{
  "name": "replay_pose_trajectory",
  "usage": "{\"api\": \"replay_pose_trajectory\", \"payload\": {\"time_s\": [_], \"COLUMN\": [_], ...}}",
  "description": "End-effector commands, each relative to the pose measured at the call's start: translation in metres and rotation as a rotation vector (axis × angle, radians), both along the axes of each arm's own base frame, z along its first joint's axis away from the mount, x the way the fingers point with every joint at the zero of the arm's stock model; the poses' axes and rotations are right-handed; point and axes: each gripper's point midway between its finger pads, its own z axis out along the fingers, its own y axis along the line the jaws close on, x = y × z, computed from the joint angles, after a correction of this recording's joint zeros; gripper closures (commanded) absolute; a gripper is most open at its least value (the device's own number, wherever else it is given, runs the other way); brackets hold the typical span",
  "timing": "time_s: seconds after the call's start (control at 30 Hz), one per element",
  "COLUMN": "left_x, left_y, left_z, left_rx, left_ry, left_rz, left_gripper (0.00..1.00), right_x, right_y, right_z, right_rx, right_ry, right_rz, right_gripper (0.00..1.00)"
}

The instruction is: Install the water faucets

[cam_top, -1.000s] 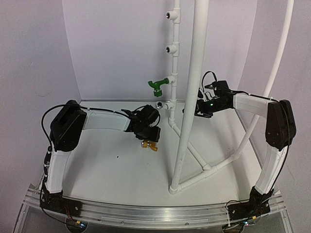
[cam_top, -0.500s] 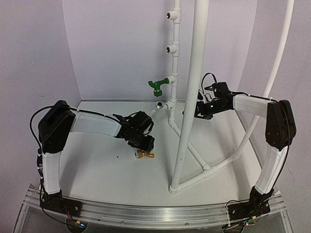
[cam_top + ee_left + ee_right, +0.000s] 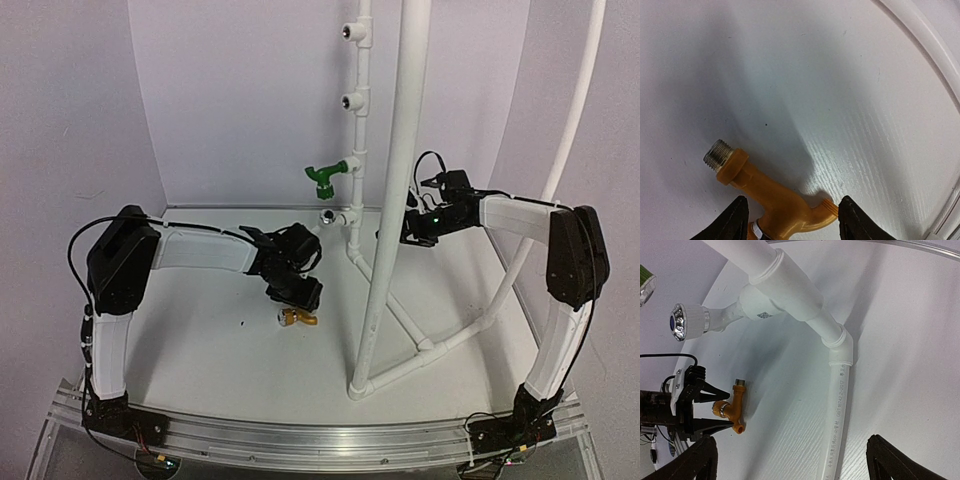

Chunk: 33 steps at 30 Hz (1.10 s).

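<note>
The brass-gold faucet [image 3: 298, 318] lies on the white table, threaded end up-left in the left wrist view [image 3: 771, 196]. My left gripper [image 3: 296, 303] is open just above it, its fingertips [image 3: 738, 220] straddling the faucet body and spout without clamping. It also shows in the right wrist view [image 3: 734, 410]. The green faucet [image 3: 325, 178] sits screwed into a tee on the white riser pipe [image 3: 356, 190]. Below it a tee fitting [image 3: 327, 217] has a bare round opening [image 3: 684, 322]. My right gripper [image 3: 400, 228] is open and empty beside the riser, partly behind the thick pipe.
A thick white pipe [image 3: 395, 180] rises from the table in front of the riser. Sloping pipes [image 3: 838, 405] run along the floor to a base joint [image 3: 358, 388]. Two more open tees [image 3: 347, 101] sit higher up. A flat white wall stands behind.
My left gripper came down and toward the front with the brass faucet. The faucet now lies on the table and the jaws stand open around it. The right arm has not moved.
</note>
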Motion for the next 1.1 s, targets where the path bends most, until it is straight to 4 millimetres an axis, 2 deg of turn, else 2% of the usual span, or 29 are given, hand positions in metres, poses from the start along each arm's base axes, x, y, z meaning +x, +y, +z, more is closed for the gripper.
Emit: {"api": "replay_pose_trajectory", "payload": {"time_s": [0.0,0.13,0.23,0.4,0.53,0.67,0.73,0.87,1.0,1.07], "left_x": [0.006,0.005,0.004,-0.011,-0.035,-0.052,-0.056,-0.056,-0.043,-0.041], "left_y": [0.008,0.006,0.003,-0.013,-0.033,-0.042,-0.044,-0.054,-0.062,-0.06], "left_z": [-0.012,-0.028,-0.033,-0.021,-0.006,0.006,0.007,0.015,0.042,0.058], "left_rx": [0.039,0.067,0.076,0.013,-0.08,-0.123,-0.123,-0.12,-0.141,-0.161], "left_ry": [0.033,0.073,0.077,0.05,0.009,-0.035,-0.03,-0.031,-0.082,-0.107], "left_rz": [0.14,0.149,0.101,-0.11,-0.393,-0.609,-0.669,-0.724,-0.663,-0.618], "left_gripper": [0.39,0.4,0.49,0.75,0.8,0.84,0.8,0.52,0.22,0.19], "right_x": [0.001,0.002,0.001,-0.007,-0.014,-0.019,-0.022,-0.028,-0.033,-0.038], "right_y": [0.002,0.002,0.003,0.002,0.001,0.001,0.0,-0.003,-0.005,-0.003], "right_z": [0.013,0.012,0.013,0.009,0.0,-0.006,-0.01,-0.015,-0.019,-0.019], "right_rx": [0.012,0.011,0.01,-0.017,-0.03,-0.044,-0.06,-0.091,-0.118,-0.126], "right_ry": [-0.042,-0.041,-0.054,-0.092,-0.085,-0.086,-0.091,-0.105,-0.131,-0.157], "right_rz": [0.016,0.017,0.035,0.086,0.114,0.146,0.163,0.204,0.256,0.302], "right_gripper": [0.02,0.02,0.02,0.04,0.04,0.05,0.05,0.05,0.05,0.05]}}
